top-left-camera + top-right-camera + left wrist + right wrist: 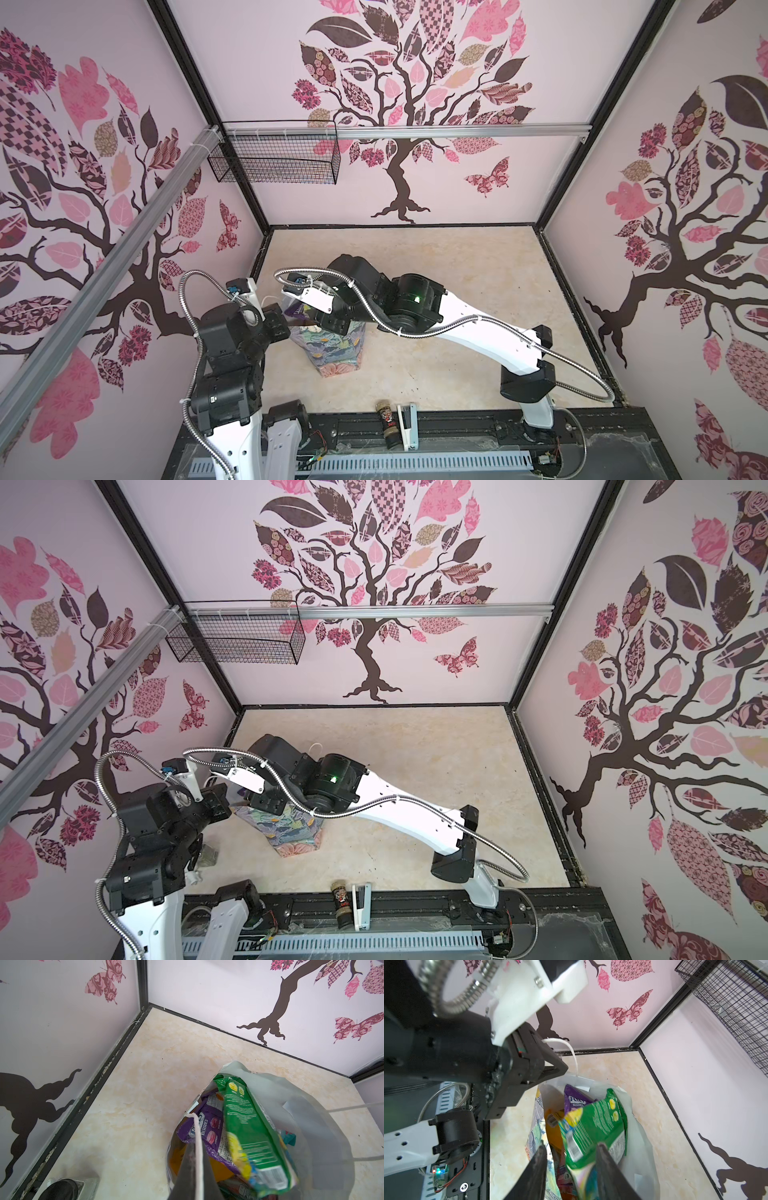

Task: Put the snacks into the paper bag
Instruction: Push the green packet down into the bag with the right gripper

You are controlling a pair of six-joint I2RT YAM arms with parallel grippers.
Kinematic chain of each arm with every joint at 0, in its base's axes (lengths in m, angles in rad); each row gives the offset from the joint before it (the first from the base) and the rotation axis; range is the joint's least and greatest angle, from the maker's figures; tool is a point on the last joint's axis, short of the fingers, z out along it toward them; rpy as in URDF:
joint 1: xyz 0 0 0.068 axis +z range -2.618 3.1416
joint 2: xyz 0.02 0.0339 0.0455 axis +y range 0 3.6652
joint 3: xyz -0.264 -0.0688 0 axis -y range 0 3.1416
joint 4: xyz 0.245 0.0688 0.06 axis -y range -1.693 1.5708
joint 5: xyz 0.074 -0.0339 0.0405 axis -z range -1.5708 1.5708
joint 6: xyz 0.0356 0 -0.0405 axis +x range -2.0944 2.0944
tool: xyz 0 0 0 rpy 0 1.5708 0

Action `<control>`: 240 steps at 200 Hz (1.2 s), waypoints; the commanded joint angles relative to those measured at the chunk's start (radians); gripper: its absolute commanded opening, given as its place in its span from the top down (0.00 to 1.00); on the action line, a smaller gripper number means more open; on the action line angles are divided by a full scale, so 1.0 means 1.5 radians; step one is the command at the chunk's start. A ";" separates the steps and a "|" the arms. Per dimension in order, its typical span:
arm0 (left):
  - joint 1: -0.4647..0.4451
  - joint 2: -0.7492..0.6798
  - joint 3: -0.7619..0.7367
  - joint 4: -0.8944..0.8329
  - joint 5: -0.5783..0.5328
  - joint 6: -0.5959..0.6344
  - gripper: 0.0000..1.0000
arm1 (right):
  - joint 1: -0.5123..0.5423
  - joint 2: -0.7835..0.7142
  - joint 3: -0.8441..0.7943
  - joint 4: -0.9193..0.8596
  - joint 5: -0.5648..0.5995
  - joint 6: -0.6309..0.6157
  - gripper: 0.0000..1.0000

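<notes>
Surface (457, 291): pale and marbled. No loose packet shows on it in both top views, so the task looks nearly done.
Paper bag (332, 353): upright towards the left of the surface, mouth open, white inside. It looks tall and light, so a sideways tug could tip it.
Right claw (571, 1144): over the bag mouth, jaws parted, with the green packet loose between them.
Left claw (192, 1147): pinched tight on the cord handle.
Green packet (596, 1122): tilted, leaning on the others, its upper end near the rim. It could catch on a finger and spill out as the arm lifts.
Purple packet (575, 1101): inside the bag, behind the green one.
Cord handle (197, 1136): if it slips from the pinch, the mouth may sag shut.
</notes>
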 commanded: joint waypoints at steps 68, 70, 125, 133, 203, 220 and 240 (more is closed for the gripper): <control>-0.001 0.014 0.173 -0.085 0.041 0.002 0.57 | -0.055 -0.327 -0.423 0.239 -0.008 0.142 0.53; -0.001 0.016 0.177 -0.086 0.050 0.001 0.57 | -0.057 -0.336 -0.433 0.245 -0.008 0.144 0.53; -0.002 0.104 0.286 -0.156 0.277 -0.015 0.59 | -0.170 -0.481 -0.658 0.379 -0.151 0.216 0.42; -0.002 0.112 0.292 -0.157 0.280 -0.015 0.60 | -0.170 -0.481 -0.665 0.381 -0.142 0.213 0.41; -0.003 0.177 0.412 -0.242 0.223 0.027 0.61 | -0.174 -0.387 -0.641 0.391 -0.160 0.197 0.37; -0.003 0.188 0.424 -0.242 0.281 0.022 0.61 | -0.176 -0.359 -0.624 0.387 -0.164 0.193 0.37; -0.002 0.196 0.409 -0.242 0.313 0.027 0.62 | -0.181 -0.333 -0.608 0.389 -0.176 0.193 0.37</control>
